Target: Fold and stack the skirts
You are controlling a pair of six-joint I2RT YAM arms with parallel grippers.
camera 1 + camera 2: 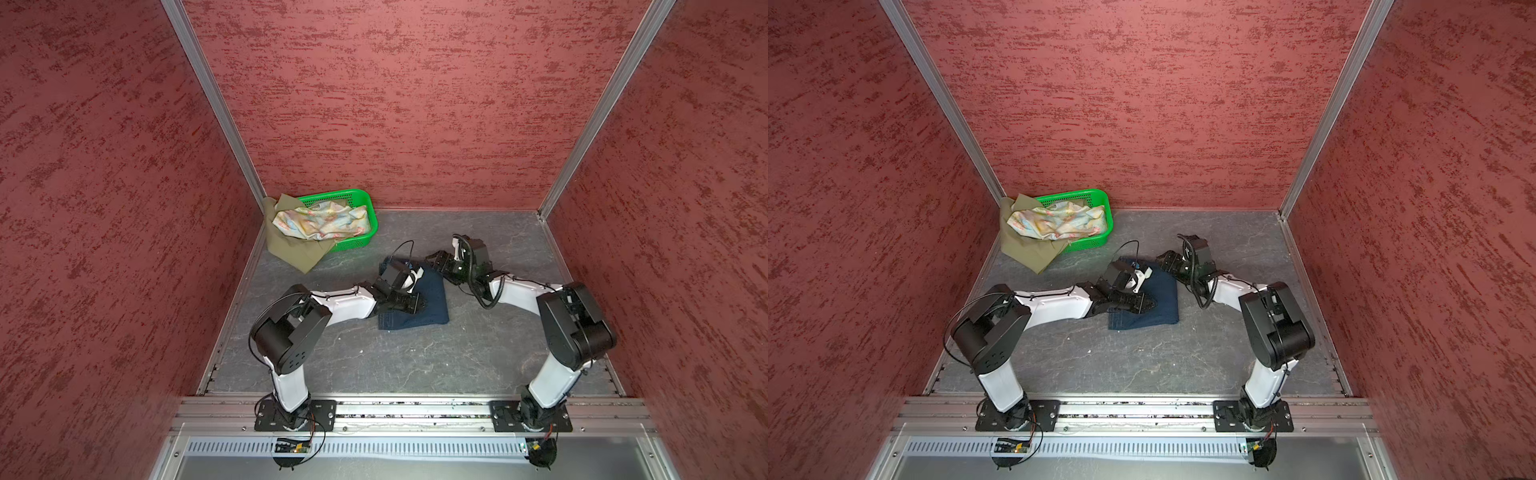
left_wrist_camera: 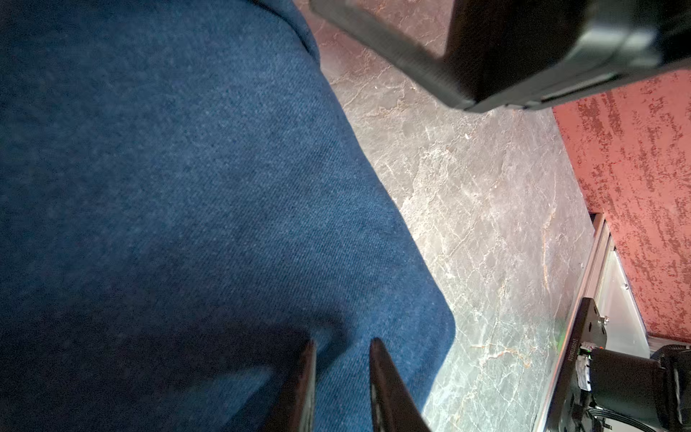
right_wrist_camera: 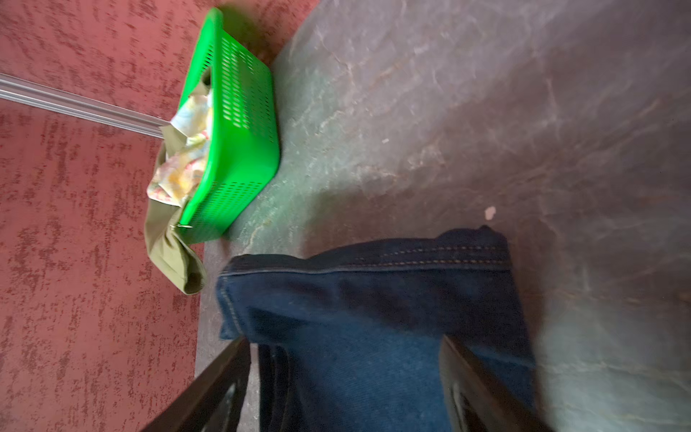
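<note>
On the desk, the folded denim skirt lies flat; left hand, fingers close together on it, likely pins the fold, grasp unclear; right hand gapes released at its corner

Dark blue denim skirt, pale stitching; pastel floral cloth skirt and plain olive cloth skirt at the bright green perforated plastic basket.

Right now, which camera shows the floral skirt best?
A top view: the floral skirt lies crumpled across the green basket, seen from above. The right wrist view shows only a strip above the rim; the left wrist view shows none.
</note>
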